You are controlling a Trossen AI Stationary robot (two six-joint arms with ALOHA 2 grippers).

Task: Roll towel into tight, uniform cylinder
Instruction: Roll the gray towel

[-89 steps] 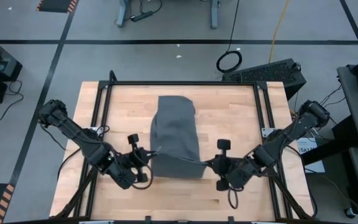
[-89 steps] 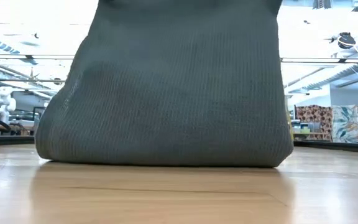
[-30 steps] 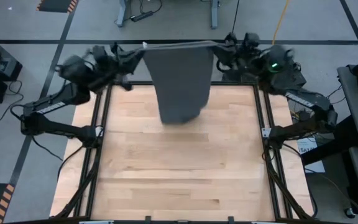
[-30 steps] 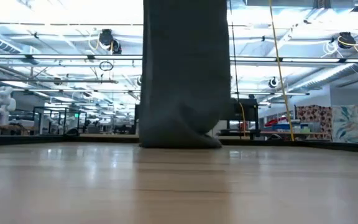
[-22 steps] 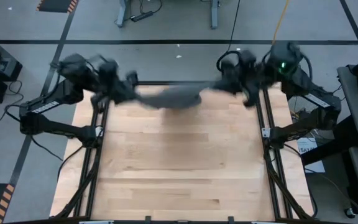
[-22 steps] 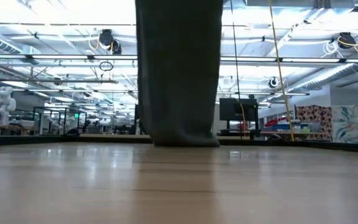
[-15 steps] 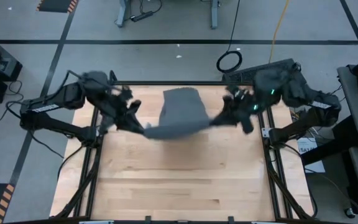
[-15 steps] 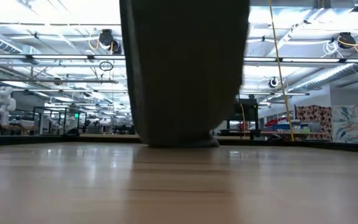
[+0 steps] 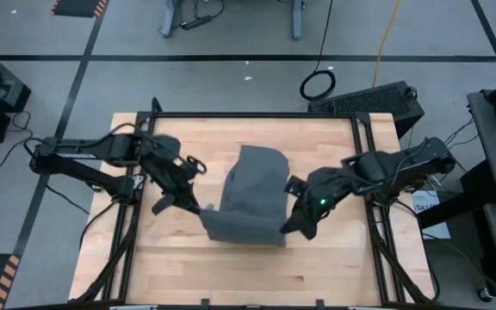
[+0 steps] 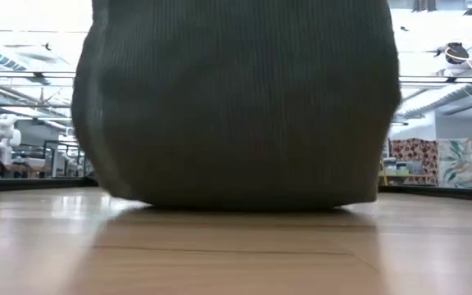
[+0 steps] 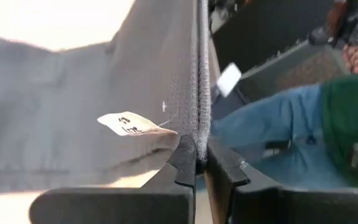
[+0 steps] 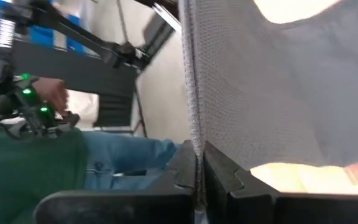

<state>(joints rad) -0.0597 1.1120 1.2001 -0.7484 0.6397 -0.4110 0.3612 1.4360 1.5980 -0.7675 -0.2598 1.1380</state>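
Towel is being held stretched over mid-table, far end draped on the wood | left gripper is being kept clamped on its near-left corner, white tag beside | right gripper is being kept clamped on near-right corner | long axis is being run away from both grippers, equally near | no containers are being seen

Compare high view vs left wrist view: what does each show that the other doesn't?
High view only: both arms over the wooden table, the left gripper and the right gripper each at a near corner of the towel, the far part of which lies on the wood.

Left wrist view only: the jaws shut on the towel's edge, a small white tag beside the grip, and a person's blue trousers beyond the table.

Both: the dark grey towel, held by the left gripper.
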